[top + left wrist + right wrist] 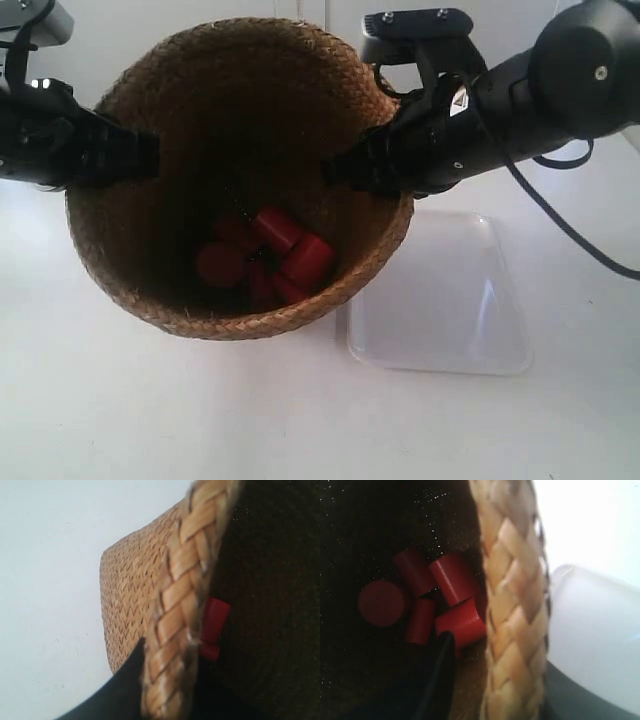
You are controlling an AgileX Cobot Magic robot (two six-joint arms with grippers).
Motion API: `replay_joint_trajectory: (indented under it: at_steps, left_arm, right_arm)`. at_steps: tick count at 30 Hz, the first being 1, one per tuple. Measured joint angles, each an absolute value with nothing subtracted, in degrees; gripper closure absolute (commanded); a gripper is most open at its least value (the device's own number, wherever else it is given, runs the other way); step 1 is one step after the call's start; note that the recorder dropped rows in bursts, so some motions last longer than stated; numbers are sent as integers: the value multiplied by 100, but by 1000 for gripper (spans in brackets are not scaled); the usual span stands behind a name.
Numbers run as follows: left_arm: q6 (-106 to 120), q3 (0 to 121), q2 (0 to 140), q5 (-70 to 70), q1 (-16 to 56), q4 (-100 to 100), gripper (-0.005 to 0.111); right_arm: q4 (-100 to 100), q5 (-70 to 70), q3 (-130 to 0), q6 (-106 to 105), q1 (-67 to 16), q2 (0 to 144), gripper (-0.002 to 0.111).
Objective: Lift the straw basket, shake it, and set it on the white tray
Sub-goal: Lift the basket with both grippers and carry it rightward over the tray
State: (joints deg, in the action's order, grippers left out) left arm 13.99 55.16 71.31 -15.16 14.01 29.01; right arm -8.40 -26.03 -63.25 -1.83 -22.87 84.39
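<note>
Closest to our left tool point(170, 685) is the braided rim of the straw basket point(132, 590). One dark finger presses the outside of the wall, while the inner one is lost against the dark interior. This tool is clamped on the rim. Just past the rim, inside, a few red cylinders point(215, 617) show.

Our right tool point(512, 695) grasps the opposite side of the rim, with a black finger inside, a grey one outside and the weave between them. Just beyond its inner finger the red cylinders lie in a loose heap on the basket's floor. On this tool's outer side, past the rim, the glossy white tray point(595, 630) rests on the table point(100, 400).

In the exterior view the basket hangs between both tools with its mouth tipped toward the camera, and its rim hides the tray's far left corner. We cannot tell whether its base touches the table.
</note>
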Motion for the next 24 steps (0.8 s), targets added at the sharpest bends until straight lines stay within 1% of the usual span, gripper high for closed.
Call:
replay_joint_trajectory:
  at_steps: [6, 10, 13, 14, 18, 24]
  left_arm:
    - [1407, 5528, 7121, -1522, 1401, 2901, 107]
    - [1471, 5970, 6704, -2282, 1413, 2890, 107]
    - [1695, 5739, 6371, -1577, 1478, 3008, 107]
    - [1575, 5628, 6358, -1418, 1440, 3051, 107]
    - [1466, 5345, 6575, -1654, 1289, 3044, 107]
    - [1443, 5313, 6433, -1799, 1275, 3124, 107]
  right_arm:
    - [-827, -2611, -6325, -183, -2287, 8429, 108]
    - [-999, -3088, -6577, -183, -2331, 7960, 108]
    - [-1061, -1933, -6107, -194, -2523, 7537, 108]
    - [-1061, -1790, -6026, -163, -2535, 7572, 108]
    - [-1061, -2213, -5904, 0, -2534, 7937, 108]
    - [-1034, -2486, -5956, -42, -2562, 7647, 108]
